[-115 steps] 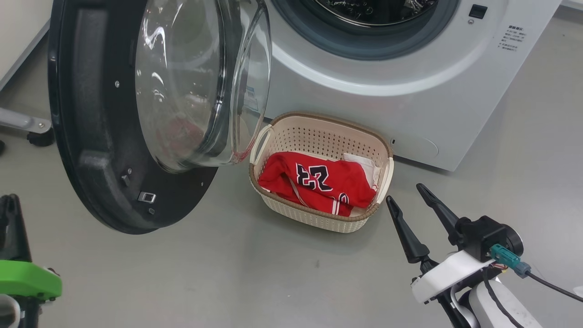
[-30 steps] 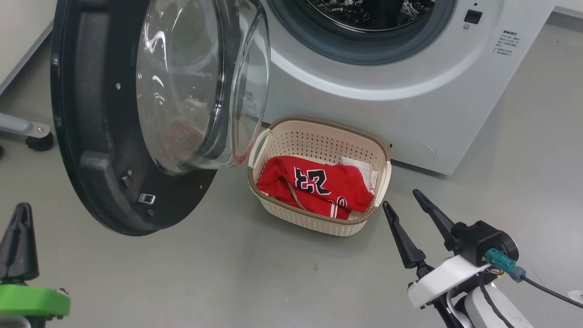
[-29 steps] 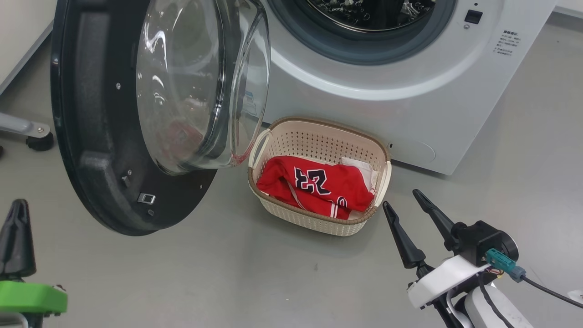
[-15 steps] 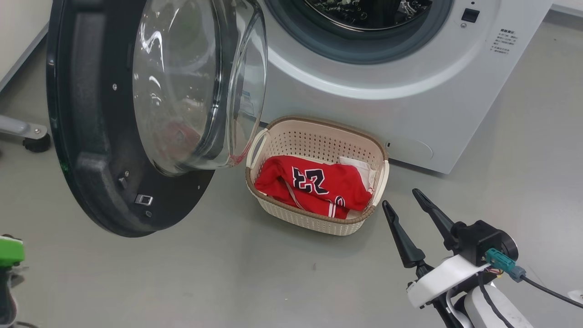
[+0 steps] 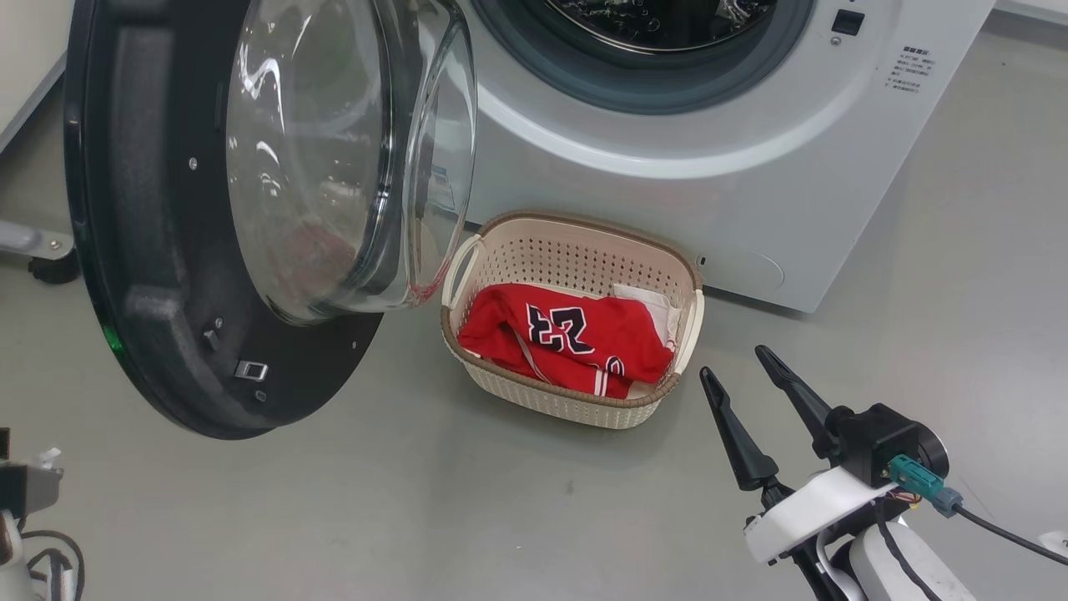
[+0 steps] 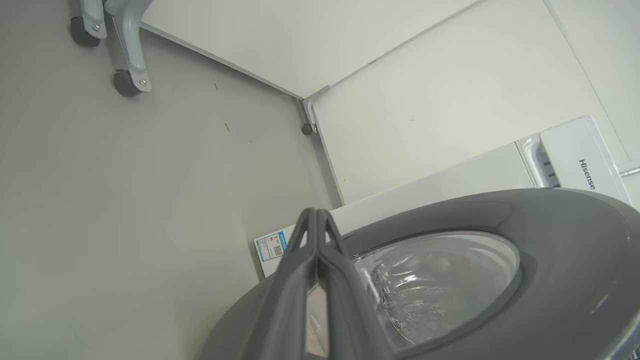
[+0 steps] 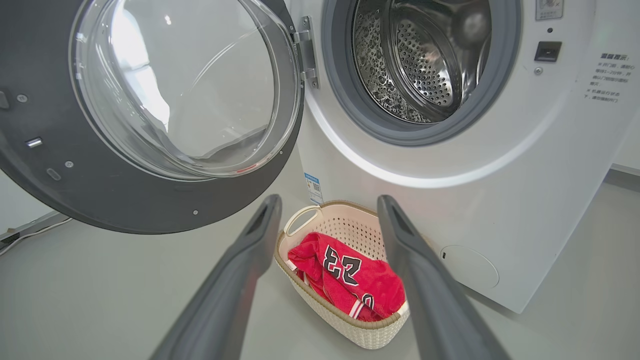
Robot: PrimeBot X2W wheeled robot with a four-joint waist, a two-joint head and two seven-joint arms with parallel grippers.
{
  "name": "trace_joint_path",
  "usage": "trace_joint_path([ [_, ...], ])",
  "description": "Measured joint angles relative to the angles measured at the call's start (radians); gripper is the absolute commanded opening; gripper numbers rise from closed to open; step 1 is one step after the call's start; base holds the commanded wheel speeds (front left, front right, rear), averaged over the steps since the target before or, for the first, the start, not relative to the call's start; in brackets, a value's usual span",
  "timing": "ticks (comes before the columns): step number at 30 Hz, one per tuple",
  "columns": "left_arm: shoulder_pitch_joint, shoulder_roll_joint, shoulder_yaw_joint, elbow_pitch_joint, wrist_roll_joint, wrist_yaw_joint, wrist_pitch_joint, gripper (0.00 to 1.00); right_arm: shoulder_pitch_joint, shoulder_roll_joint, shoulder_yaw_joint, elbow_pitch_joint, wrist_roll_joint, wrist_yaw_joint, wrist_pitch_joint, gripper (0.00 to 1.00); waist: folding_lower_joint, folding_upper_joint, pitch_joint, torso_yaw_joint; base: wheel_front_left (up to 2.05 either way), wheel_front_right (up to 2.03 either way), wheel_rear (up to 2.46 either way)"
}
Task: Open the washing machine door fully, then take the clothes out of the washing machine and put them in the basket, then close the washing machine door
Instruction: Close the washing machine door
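The white washing machine (image 5: 667,167) stands with its black-rimmed door (image 5: 150,250) swung wide to the left and the steel drum (image 7: 420,60) bare inside. On the floor before it sits the cream basket (image 5: 576,242), holding the red jersey numbered 23 (image 5: 567,338) and a white piece (image 5: 647,300). My right gripper (image 5: 734,361) hovers open just right of the basket, and its fingers frame the basket (image 7: 300,227) in the right wrist view. My left gripper (image 6: 315,215) is shut and empty, pointing at the outer side of the door (image 6: 550,250) by its rim.
A grey castor leg (image 5: 37,250) stands on the floor left of the door, also in the left wrist view as castors (image 6: 125,82). Pale wall panels (image 6: 400,100) meet in a corner behind the machine. Grey floor (image 5: 459,517) spreads in front of the basket.
My left gripper and its green part have dropped out of the head view's lower left corner. The camera has shifted a little. The right gripper, basket and door stay put.
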Motion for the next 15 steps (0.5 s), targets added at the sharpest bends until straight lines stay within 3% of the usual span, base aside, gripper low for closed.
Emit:
trace_joint_path([
  [7, -0.048, -0.015, 0.054, 0.001, -0.129, 0.066, 0.103, 0.0, 0.0, 0.0, -0.001, 0.0, 0.0, 0.0, 0.0, 1.0, 0.0, 0.0, 0.003, -0.004, 0.0, 0.0, 0.0],
  [15, -0.052, -0.033, 0.042, 0.006, -0.206, 0.087, 0.226, 0.0, 0.0, 0.0, -0.006, 0.0, 0.0, 0.0, 0.0, 1.0, 0.0, 0.0, 0.005, -0.007, 0.0, 0.0, 0.0],
])
